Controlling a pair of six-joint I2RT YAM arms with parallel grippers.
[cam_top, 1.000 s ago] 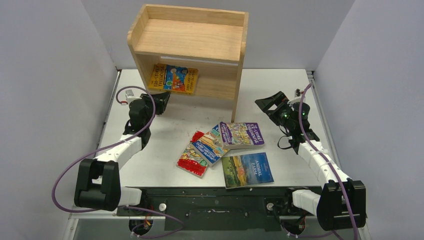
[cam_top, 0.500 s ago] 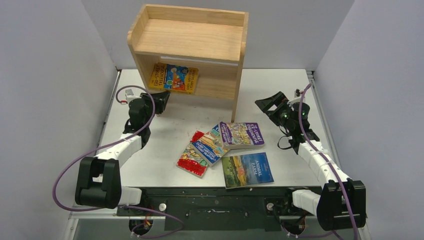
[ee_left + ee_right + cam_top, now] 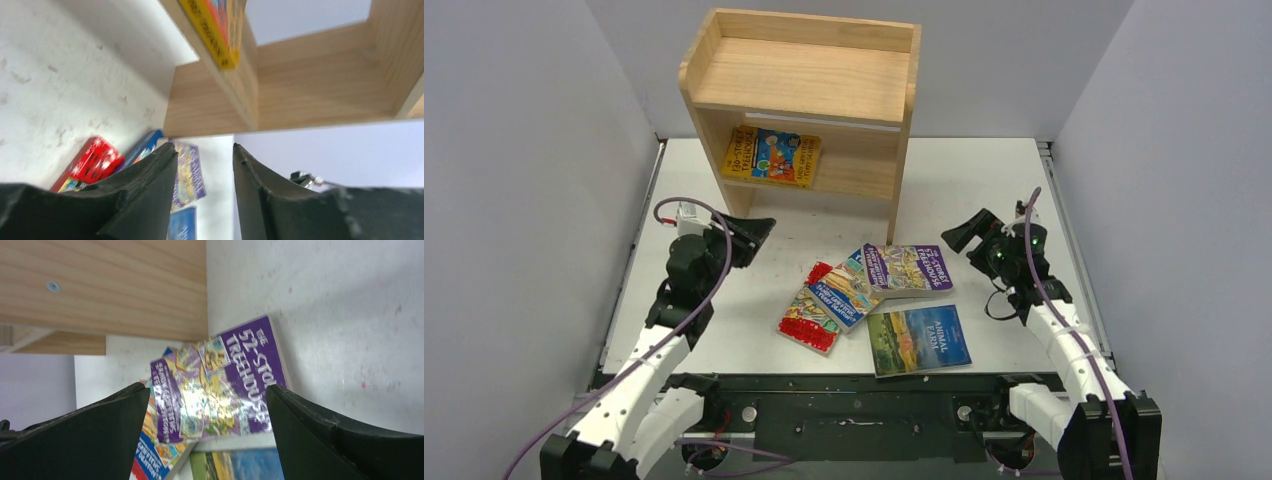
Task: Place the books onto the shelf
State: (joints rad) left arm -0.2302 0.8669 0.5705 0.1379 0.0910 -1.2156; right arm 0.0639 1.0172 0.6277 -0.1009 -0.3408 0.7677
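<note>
The purple book lies flat on the counter, its long side running 9 to 3 o'clock. The right hand is nearest, at its 3 o'clock, wide apart and empty. The left hand, farther off at 9 o'clock, is slightly apart, empty.

Shelf panel just beside purple book

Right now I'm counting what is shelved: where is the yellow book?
In the top view, the yellow book lies flat, cover up, in the lower compartment of the shelf, at its left end, beyond the left gripper and apart from it.
</note>
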